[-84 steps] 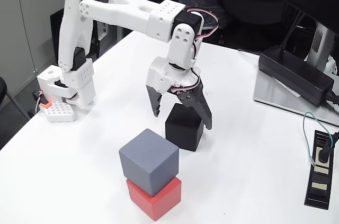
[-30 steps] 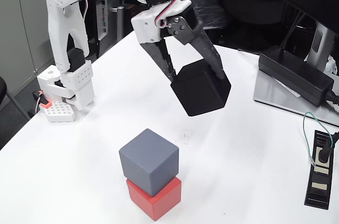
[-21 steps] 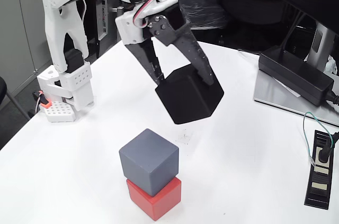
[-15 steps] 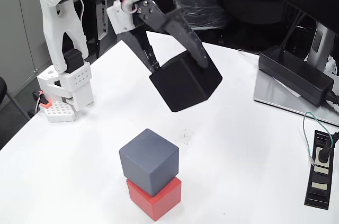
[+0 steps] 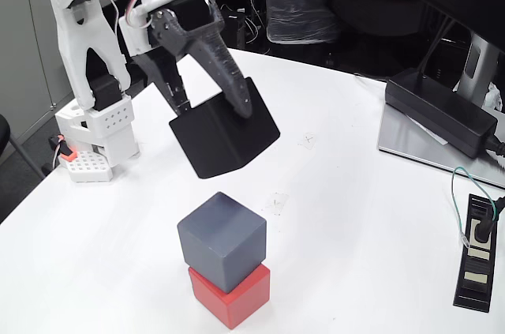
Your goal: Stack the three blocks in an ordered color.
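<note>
In the fixed view the top of the white arm (image 5: 87,2) is cut off by the upper edge, so its elbow cannot be made out; its base stands at the left on the white worktop (image 5: 355,215), beside a small white perforated block (image 5: 85,165) with an orange part. From the upper left the arm reaches down and to the right, its dark fingers (image 5: 225,73) slanting the same way. The gripper (image 5: 217,109) is closed on the black block (image 5: 225,138), one finger across the block's near face, the other half hidden behind its left corner. The block hangs tilted in the air, clear of the worktop, and its dark faces blur together, so its edges are hard to tell apart. Below the gripper and slightly right stands the blue-grey block (image 5: 222,238), resting on the red block (image 5: 235,294), which it largely covers. Far right of the gripper lie a black power adapter (image 5: 438,113) and a cable (image 5: 465,200).
</note>
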